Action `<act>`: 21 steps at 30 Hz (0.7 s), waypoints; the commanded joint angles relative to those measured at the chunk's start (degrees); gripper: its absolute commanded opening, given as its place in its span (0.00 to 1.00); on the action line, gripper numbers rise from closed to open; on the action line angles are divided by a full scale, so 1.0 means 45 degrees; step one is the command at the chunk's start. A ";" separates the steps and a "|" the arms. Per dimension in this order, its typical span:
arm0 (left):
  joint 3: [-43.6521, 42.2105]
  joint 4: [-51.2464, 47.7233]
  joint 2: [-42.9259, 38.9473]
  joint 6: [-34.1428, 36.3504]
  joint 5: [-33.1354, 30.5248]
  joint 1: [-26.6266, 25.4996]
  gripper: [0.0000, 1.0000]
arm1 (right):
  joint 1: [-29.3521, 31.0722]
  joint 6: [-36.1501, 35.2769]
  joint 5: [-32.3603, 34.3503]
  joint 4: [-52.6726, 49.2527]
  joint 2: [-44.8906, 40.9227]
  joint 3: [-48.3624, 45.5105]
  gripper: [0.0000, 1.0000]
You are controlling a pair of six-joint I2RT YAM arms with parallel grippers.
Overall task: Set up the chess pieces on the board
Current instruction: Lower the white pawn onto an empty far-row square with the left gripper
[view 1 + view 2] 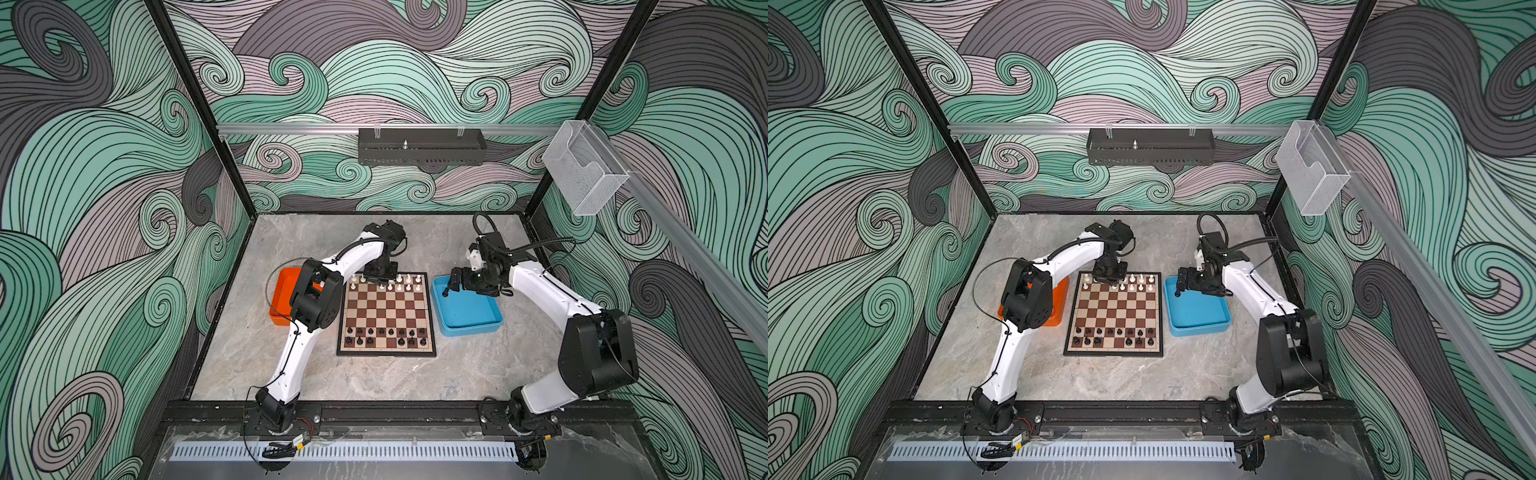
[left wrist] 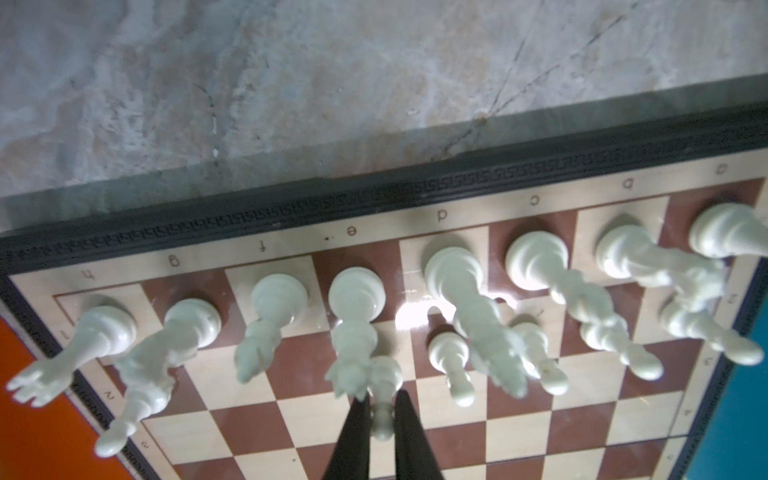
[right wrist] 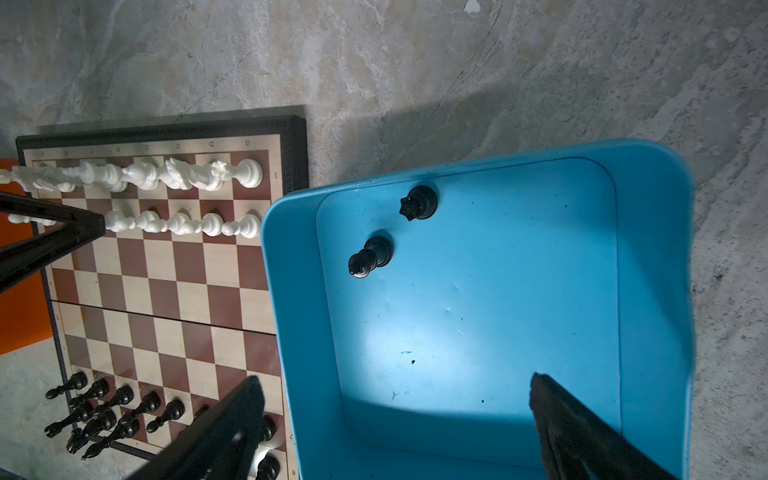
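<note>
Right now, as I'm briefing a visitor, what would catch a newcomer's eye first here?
The brown-and-cream checked chessboard at centre, white plastic chessmen along its far rows, black ones along its near rows. At the far rows, the left arm's black fingers pinch a white plastic pawn. Right of the board, the right arm's open fingers hang over a blue plastic tray holding two black chessmen.

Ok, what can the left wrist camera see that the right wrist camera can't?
Only the left wrist view shows, close up, the left gripper pinching a white pawn. Only the right wrist view shows two black pieces in the blue tray, the open right gripper over that tray, and the black chessmen already lined up. Both show the board and its rows of white pieces.
</note>
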 commanded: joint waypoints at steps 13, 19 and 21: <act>0.0600 -0.0383 0.0490 -0.0055 -0.0467 -0.0062 0.13 | -0.0103 -0.0005 -0.0117 0.0134 -0.0085 -0.0151 1.00; 0.0597 -0.0402 0.0548 -0.0068 -0.0506 -0.0064 0.15 | -0.0111 0.0010 -0.0121 0.0147 -0.0035 -0.0151 1.00; 0.0612 -0.0404 0.0581 -0.0060 -0.0479 -0.0067 0.17 | -0.0115 0.0009 -0.0118 0.0144 -0.0034 -0.0148 1.00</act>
